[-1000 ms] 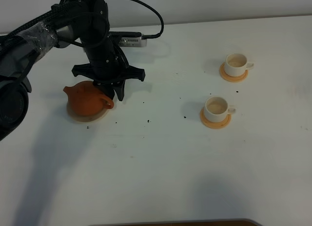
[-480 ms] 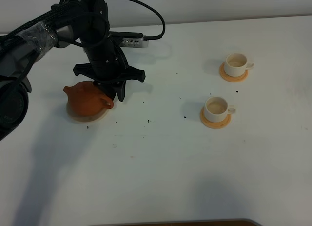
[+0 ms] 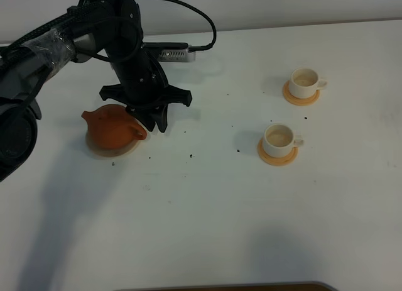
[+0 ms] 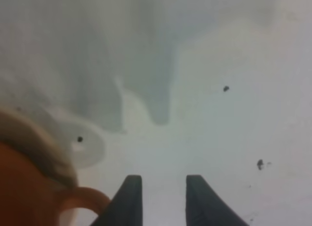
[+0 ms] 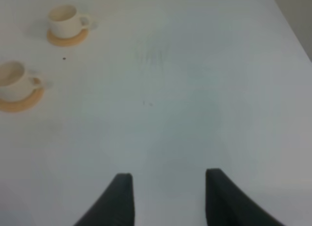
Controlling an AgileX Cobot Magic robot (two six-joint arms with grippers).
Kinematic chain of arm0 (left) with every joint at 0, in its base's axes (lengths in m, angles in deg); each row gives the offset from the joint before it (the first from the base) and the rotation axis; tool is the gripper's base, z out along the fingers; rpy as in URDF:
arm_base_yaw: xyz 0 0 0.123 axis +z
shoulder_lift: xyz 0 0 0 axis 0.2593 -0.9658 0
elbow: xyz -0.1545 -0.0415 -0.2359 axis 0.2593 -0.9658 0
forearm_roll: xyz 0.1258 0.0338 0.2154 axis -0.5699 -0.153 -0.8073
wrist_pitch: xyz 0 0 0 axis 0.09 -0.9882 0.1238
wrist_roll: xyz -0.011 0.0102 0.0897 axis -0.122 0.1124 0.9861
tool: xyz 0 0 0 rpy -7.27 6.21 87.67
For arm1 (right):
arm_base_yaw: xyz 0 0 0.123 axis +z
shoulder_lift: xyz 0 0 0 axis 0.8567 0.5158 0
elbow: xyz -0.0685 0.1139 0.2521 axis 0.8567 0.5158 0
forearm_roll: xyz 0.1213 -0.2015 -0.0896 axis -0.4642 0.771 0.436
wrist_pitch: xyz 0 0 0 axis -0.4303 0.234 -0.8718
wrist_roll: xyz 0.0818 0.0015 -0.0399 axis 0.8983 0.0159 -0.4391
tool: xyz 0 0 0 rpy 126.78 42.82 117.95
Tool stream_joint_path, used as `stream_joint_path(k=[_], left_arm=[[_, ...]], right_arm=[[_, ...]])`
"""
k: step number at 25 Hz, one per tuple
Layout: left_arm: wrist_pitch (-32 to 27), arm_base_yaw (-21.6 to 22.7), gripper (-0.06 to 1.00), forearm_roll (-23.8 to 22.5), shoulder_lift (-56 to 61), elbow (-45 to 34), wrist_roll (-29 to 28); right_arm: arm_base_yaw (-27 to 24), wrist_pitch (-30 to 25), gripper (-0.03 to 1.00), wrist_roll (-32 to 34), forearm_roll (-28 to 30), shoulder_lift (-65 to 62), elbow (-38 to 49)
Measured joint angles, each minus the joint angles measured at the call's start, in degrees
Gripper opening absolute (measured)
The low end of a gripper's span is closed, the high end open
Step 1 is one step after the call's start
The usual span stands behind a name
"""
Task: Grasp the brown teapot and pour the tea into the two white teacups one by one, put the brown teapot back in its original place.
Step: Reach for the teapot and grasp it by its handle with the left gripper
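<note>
we see the brown teapot (image 3: 110, 129) sitting upright on its pale round saucer (image 3: 108, 153) at the left side of the white bench (image 3: 207, 209). its spout points toward the left edge of the exterior high view, and its loop handle (image 3: 137, 132) faces the side where the cups stand. the left arm (image 3: 132, 58) reaches down over the pot, and the left jaws hang just beside that handle, on its outer side.

in the left wrist view the 2 dark fingertips (image 4: 129, 199) stand a narrow way apart, with only bare bench in the gap. the handle (image 4: 80, 200) lies outside them, right against 1 fingertip; we cannot tell whether it touches. the left jaws hold nothing. the pot's body (image 4: 22, 187) shows there as a blurred orange mass.

the 2 white teacups are well apart from the pot, on the right half of the bench. the far cup (image 3: 306, 81) stands on an orange-tan coaster (image 3: 300, 97), and the near cup (image 3: 279, 137) on another coaster (image 3: 276, 155). both are upright with their small handles turned to the right.

the right wrist view shows both cups off to 1 side. the right jaws stand wide over bare bench, gripping nothing.

a few dark specks (image 3: 190, 156) dot the bench between pot and cups.
</note>
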State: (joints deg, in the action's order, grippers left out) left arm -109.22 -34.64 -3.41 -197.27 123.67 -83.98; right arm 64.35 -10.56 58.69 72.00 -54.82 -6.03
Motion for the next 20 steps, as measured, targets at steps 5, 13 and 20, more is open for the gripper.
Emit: stream_joint_path(k=[5, 13, 20], left_arm=[[0.0, -0.06, 0.26, 0.38, 0.0, -0.41, 0.0], [0.0, -0.17, 0.26, -3.5, 0.0, -0.41, -0.4], [0.0, 0.27, 0.26, -6.17, 0.0, -0.41, -1.0]], right_arm=[[0.0, 0.0, 0.38, 0.0, -0.06, 0.0, 0.0], [0.0, 0.0, 0.38, 0.0, -0.05, 0.0, 0.0], [0.0, 0.0, 0.38, 0.0, -0.05, -0.05, 0.0]])
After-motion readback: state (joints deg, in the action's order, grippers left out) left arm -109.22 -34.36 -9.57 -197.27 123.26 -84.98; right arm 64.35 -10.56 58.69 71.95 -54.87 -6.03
